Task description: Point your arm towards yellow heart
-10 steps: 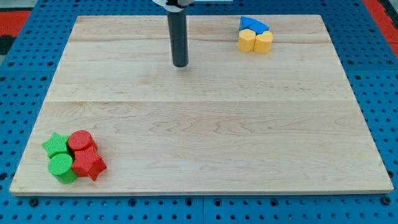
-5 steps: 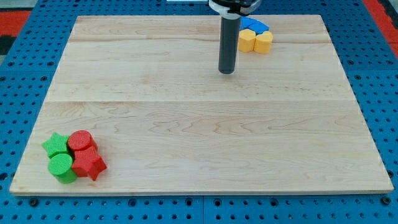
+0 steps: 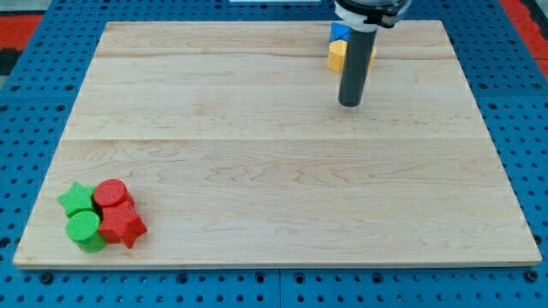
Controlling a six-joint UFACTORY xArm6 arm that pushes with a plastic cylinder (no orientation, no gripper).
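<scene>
Camera view, upper right: my tip (image 3: 349, 103), no claw fitted, just below yellow blocks (image 3: 336, 56); overshoot risks shoving them.

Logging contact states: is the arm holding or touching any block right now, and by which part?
Nothing is held. My tip rests on bare wooden board, just below the yellow blocks it partly hides, apparently touching none.

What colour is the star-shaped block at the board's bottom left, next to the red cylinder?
Green star, clearest in the camera view.
</scene>
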